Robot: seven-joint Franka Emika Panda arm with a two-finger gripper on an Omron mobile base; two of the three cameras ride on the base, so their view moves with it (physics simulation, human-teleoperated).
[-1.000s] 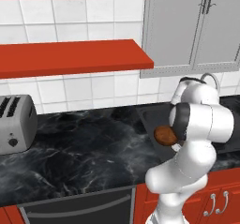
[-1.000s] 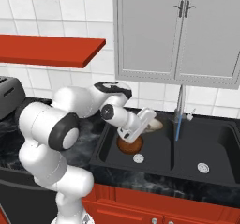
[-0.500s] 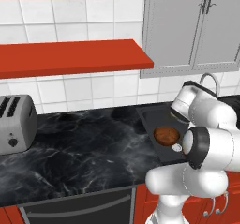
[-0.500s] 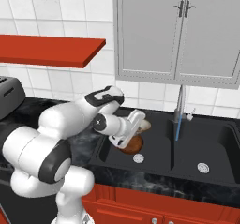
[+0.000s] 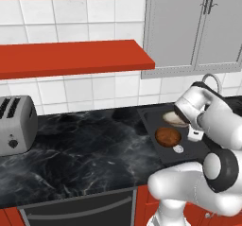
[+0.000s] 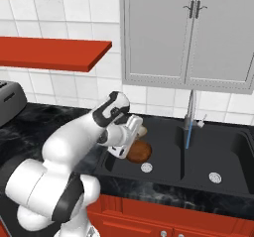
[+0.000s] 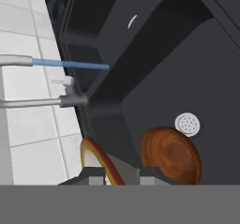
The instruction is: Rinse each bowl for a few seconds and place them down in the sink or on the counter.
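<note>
Black sink (image 6: 233, 154), round woody bowl (image 7: 171, 155)

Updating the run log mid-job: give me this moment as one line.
gripper: shut on cream bowl, over left sink basin | brown bowl: in left basin by drain | faucet: water running

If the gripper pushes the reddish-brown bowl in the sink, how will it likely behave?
The reddish-brown bowl looks rigid and wood-like, so probably light. Shallow and round, it would likely slide across the smooth black sink floor rather than tip.
</note>
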